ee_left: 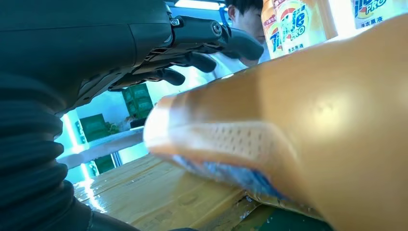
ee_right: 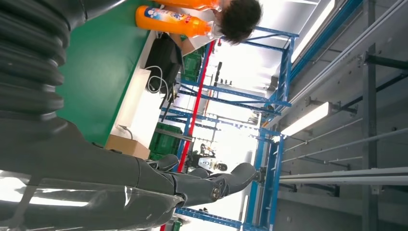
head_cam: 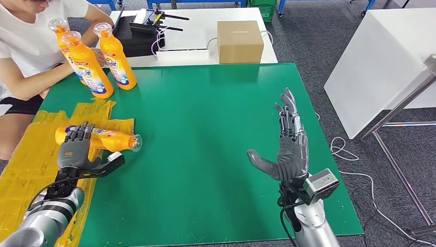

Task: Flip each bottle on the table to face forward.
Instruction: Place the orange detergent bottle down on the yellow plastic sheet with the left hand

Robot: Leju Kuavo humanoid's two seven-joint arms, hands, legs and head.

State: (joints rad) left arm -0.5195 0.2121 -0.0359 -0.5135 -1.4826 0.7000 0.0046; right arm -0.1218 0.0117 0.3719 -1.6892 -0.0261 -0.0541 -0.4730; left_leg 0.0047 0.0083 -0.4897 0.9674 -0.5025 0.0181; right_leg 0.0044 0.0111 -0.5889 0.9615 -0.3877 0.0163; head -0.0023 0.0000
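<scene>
While the left hand (head_cam: 77, 149) hovers spread over the lying orange plastic detergent bottle (head_cam: 110, 139), its smooth, likely heavy body suits a mid-body grip; the right hand (head_cam: 288, 149) hovers open.

The green bench (head_cam: 205, 154) carries yellow sheeting (head_cam: 31, 159) along its left side. One orange bottle (head_cam: 100, 138) lies on its side on that sheeting, cap toward the middle. Three more orange bottles (head_cam: 110, 62) stand upright together at the far left corner.

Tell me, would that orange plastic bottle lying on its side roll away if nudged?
Probably only slightly: the orange plastic bottle looks flattened rather than round. Its glossy surface may be slippery. The left hand hovers over it, not steadying it.
</scene>
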